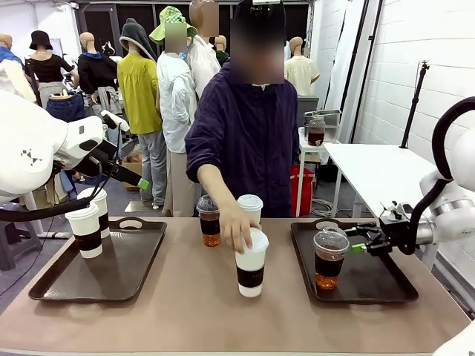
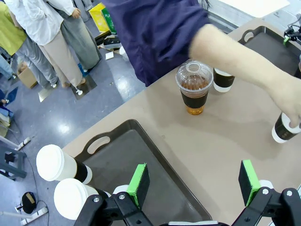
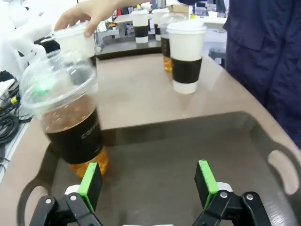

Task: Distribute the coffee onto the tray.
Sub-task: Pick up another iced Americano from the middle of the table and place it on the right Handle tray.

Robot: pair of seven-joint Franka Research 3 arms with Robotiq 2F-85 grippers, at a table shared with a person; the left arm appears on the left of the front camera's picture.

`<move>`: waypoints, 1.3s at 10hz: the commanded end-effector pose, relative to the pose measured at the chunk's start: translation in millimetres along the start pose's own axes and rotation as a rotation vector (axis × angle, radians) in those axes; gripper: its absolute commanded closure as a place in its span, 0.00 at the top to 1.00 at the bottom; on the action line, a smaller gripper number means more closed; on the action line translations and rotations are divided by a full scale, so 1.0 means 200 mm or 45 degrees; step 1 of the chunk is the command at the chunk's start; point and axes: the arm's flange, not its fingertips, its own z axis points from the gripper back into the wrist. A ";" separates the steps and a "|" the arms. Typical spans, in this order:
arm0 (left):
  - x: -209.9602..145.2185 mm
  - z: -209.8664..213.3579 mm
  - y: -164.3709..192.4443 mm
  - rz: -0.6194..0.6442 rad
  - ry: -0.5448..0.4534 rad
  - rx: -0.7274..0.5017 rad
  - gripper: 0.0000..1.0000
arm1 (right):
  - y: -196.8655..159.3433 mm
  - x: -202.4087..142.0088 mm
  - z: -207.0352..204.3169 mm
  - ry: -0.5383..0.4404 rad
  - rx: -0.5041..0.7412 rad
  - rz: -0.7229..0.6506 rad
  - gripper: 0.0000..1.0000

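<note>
Here we are at the desk (image 1: 193,308), and the left gripper (image 2: 193,181) hangs high above the left tray (image 1: 126,263). Its jaws are spread wide, and we see nothing between the green pads (image 2: 138,181).

Down on that tray, toward its far left corner, stand two of the coffees. The first paper cup (image 1: 87,231) has a white lid and dark sleeve, and the second paper cup (image 1: 97,208) sits close behind it. Whether they touch, we cannot tell.

Over on the other side, the right gripper (image 3: 148,181) sits low over the right tray (image 1: 375,280). Its jaws are also fully apart and it holds nothing. The dome-lidded cup (image 1: 329,259), clear with brown drink and a dark sleeve, stands upright on this tray. It is just beside the gripper but apart from it, and outside the jaws.

In the middle, the person's hand (image 1: 237,228) reaches across and rests on the lid of a third paper cup (image 1: 251,271). That cup stands on the bare desk between the two trays.

Behind that hand, near the far edge, two more coffees stand close side by side on the desk. One is a second clear cup (image 1: 208,222) of brown drink, and to its right is a fourth paper cup (image 1: 251,206).
</note>
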 end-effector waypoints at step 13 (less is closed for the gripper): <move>0.00 0.00 0.01 0.005 -0.003 -0.005 1.00 | -0.51 0.32 -0.49 -0.148 0.075 0.024 1.00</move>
